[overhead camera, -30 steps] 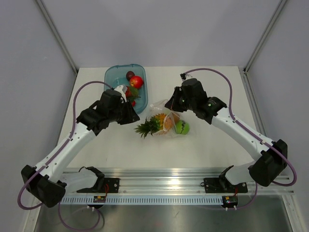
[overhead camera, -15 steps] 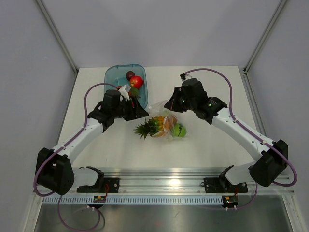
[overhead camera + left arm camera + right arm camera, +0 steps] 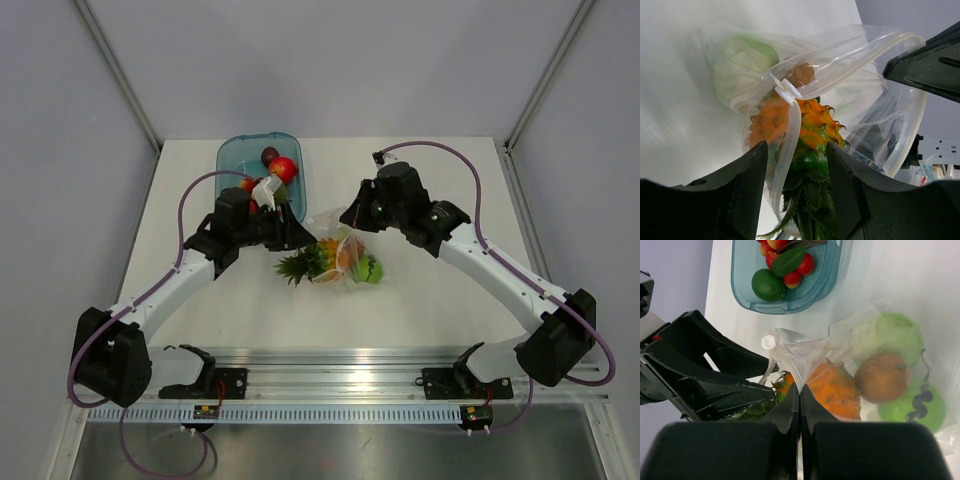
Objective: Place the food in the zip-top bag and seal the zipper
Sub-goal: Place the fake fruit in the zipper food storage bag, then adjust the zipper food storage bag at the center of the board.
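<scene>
The clear zip-top bag (image 3: pixel 345 245) lies mid-table holding a pale cabbage (image 3: pixel 887 335), a brown kiwi (image 3: pixel 882 377) and a green apple (image 3: pixel 912 407). An orange toy pineapple (image 3: pixel 815 125) sits in the bag's mouth, its green crown sticking out. My left gripper (image 3: pixel 797 150) is open, its fingers on either side of that crown. The white zipper strip (image 3: pixel 790 132) with its slider (image 3: pixel 785 90) hangs across the pineapple. My right gripper (image 3: pixel 800 390) is shut on the bag's mouth edge, holding it up.
A translucent blue tray (image 3: pixel 232 160) stands at the back left, just behind the left wrist. It holds a red apple (image 3: pixel 283 168), a green lime (image 3: pixel 768 285), strawberries and a leaf. The arms' bases and a metal rail (image 3: pixel 340 385) line the near edge.
My left arm has swung right toward the bag and its jaws have widened around the pineapple's crown. The bag's contents shifted slightly left. The right gripper has stayed put.
</scene>
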`<action>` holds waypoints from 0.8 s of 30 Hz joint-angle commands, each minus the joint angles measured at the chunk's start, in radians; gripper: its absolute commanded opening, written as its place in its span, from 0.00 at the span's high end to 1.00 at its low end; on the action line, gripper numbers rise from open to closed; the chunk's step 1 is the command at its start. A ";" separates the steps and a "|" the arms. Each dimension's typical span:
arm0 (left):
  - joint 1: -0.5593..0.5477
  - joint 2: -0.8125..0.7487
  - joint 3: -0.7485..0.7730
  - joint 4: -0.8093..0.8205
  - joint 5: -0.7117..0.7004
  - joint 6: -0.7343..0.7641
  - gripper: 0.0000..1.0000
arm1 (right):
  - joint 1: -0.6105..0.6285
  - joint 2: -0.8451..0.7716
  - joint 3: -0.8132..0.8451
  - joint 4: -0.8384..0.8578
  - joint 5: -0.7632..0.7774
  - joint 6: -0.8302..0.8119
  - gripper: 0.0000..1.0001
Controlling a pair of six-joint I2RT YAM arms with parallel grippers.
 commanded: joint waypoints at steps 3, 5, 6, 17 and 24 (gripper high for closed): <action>-0.032 -0.024 -0.001 -0.019 -0.097 0.042 0.51 | 0.002 -0.021 0.021 0.080 -0.024 0.013 1.00; -0.032 -0.026 -0.014 -0.018 -0.126 0.026 0.55 | 0.002 -0.023 0.022 0.080 -0.025 0.014 1.00; -0.032 -0.027 -0.023 -0.016 -0.152 0.017 0.60 | 0.002 -0.024 0.019 0.080 -0.025 0.016 1.00; -0.032 -0.058 -0.049 -0.030 -0.169 -0.038 1.00 | 0.002 -0.026 0.009 0.080 -0.022 0.016 1.00; -0.032 -0.101 0.092 -0.157 -0.160 -0.075 1.00 | 0.002 0.014 0.025 0.098 -0.059 0.013 1.00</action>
